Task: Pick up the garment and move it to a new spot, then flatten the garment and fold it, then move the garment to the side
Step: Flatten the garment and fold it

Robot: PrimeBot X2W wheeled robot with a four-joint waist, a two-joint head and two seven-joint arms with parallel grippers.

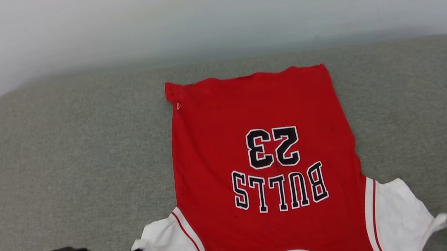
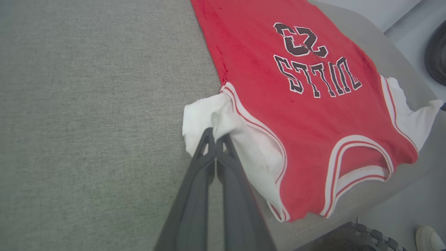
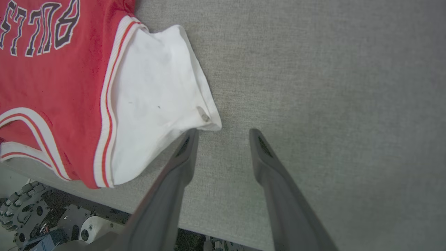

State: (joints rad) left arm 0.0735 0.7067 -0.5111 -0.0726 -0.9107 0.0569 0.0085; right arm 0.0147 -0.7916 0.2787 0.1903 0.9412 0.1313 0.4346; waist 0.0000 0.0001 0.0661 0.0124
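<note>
Red garment (image 1: 255,109) flat on grey upholstery (image 1: 65,158), collar cropped in head view.
Left gripper (image 2: 216,133) pinches one sleeve; right gripper (image 3: 223,131) gapes beside the other; bare upholstery either side.

Black letters edged in white spell "BULLS" (image 1: 280,188) across the chest of a red jersey (image 1: 255,109). The number "23" (image 1: 272,147) sits just beside the word in the same style, on the side toward the hem. Both read upside down in the head view. A small white mark (image 1: 178,105) near one hem corner is too small to read.
</note>
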